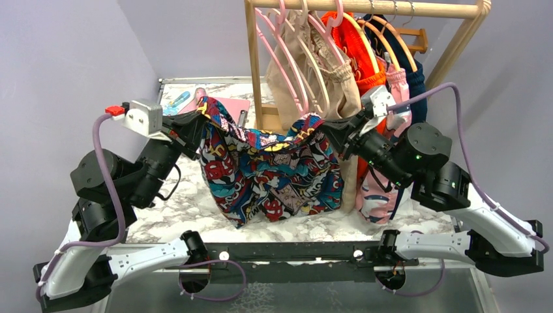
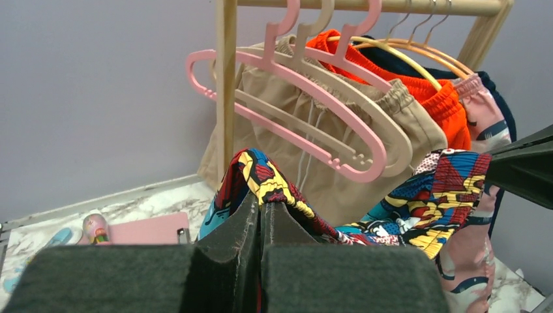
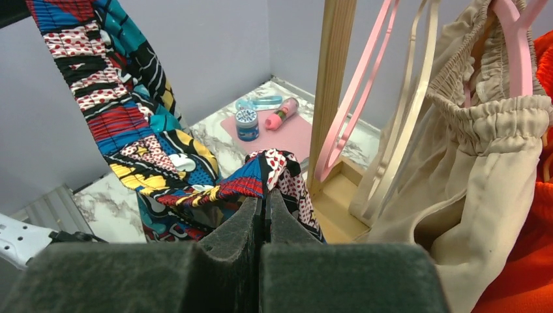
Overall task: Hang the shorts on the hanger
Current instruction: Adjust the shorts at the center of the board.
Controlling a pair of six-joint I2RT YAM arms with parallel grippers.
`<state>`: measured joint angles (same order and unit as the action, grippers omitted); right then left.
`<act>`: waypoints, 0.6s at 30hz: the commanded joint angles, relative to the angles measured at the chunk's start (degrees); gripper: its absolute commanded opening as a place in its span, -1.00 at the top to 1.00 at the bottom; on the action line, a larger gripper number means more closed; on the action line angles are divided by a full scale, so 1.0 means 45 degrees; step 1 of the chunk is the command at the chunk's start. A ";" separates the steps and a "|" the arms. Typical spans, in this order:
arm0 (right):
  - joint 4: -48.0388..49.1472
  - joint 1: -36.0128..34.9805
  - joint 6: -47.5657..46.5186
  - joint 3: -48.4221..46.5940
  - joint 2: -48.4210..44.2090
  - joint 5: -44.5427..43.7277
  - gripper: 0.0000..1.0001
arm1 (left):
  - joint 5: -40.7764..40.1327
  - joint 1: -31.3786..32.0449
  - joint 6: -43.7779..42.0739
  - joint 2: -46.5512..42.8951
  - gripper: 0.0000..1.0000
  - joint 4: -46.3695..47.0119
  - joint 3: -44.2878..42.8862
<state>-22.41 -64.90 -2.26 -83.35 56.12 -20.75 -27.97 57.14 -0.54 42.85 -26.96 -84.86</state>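
The comic-print shorts (image 1: pixel 270 173) hang spread between both grippers above the marble table. My left gripper (image 1: pixel 199 120) is shut on one end of the waistband, and the left wrist view shows the printed cloth (image 2: pixel 261 173) pinched at its fingertips (image 2: pixel 261 203). My right gripper (image 1: pixel 328 132) is shut on the other end of the waistband, with the cloth (image 3: pixel 277 166) folded over its tips (image 3: pixel 266 192). The cream hanger (image 2: pixel 401 140) hangs on the rack between two pink hangers, just behind the shorts. It also shows in the right wrist view as slim cream bars (image 3: pixel 412 98).
A wooden rack (image 1: pixel 365 8) stands at the back with pink hangers (image 2: pixel 326 153), plain beige shorts (image 3: pixel 482 169), an orange garment (image 1: pixel 355 45) and darker clothes. Its upright post (image 3: pixel 332 85) is close to the right gripper. A pink pad (image 3: pixel 287 134) with small bottles lies at the table's back left.
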 commanded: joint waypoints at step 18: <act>0.1826 0.0028 0.0282 -0.5611 -0.0086 0.4865 0.99 | 0.3168 0.0123 -0.0280 0.1526 1.00 0.1546 -0.5377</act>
<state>-17.28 -64.93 -1.26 -110.85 56.95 -0.51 -13.98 57.84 -0.91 53.54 -24.38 -115.59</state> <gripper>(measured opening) 0.014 0.016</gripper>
